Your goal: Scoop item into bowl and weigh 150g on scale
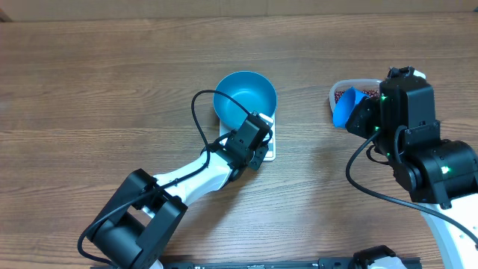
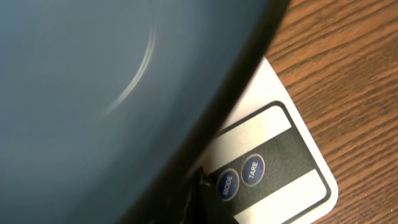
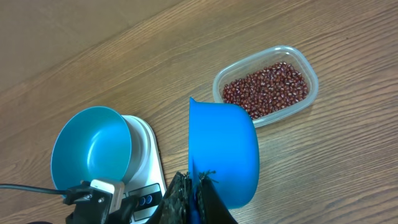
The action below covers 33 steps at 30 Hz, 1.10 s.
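The bright blue bowl (image 1: 245,96) stands empty on the white scale (image 1: 270,152). My left gripper (image 1: 259,149) is shut and holds nothing. Its dark tip (image 2: 198,185) rests on the scale's front panel (image 2: 273,155), just beside the MODE button (image 2: 227,185), under the bowl's wall (image 2: 93,93). The beans (image 3: 266,82) lie in a clear tub (image 3: 311,74) to the right. My right gripper (image 3: 194,194) is shut on the handle of a small blue scoop (image 3: 224,149), which hangs between the scale and the tub. The scoop's inside does not show.
The clear tub (image 1: 337,91) sits at the back right on the wooden table (image 1: 112,82), partly under my right arm (image 1: 418,142). My left arm (image 1: 187,179) runs from the front edge towards the scale, with a black cable (image 1: 198,112) looping beside the bowl.
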Motion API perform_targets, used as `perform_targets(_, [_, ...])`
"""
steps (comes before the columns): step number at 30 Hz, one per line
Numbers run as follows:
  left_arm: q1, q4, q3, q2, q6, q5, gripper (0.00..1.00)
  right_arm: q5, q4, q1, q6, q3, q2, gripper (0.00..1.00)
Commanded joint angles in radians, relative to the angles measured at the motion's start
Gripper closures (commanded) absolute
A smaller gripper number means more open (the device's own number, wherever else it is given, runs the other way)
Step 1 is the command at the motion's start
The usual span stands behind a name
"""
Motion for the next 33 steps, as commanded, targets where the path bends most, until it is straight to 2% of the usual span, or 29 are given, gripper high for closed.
perform_targets(1, [0.003,0.0,0.002,0.034,-0.014,-0.002,0.96,0.001,0.003,-0.005,0.003,0.022,-0.005,0.96])
perform_targets(28, [0.002,-0.039,0.006,0.031,0.032,0.025,0.96,0.002,-0.013,-0.005,0.002,0.022,-0.005,0.96])
perform_targets(33, [0.002,-0.064,0.017,-0.043,0.032,0.037,0.96,0.002,-0.013,-0.005,0.003,0.022,-0.005,0.96])
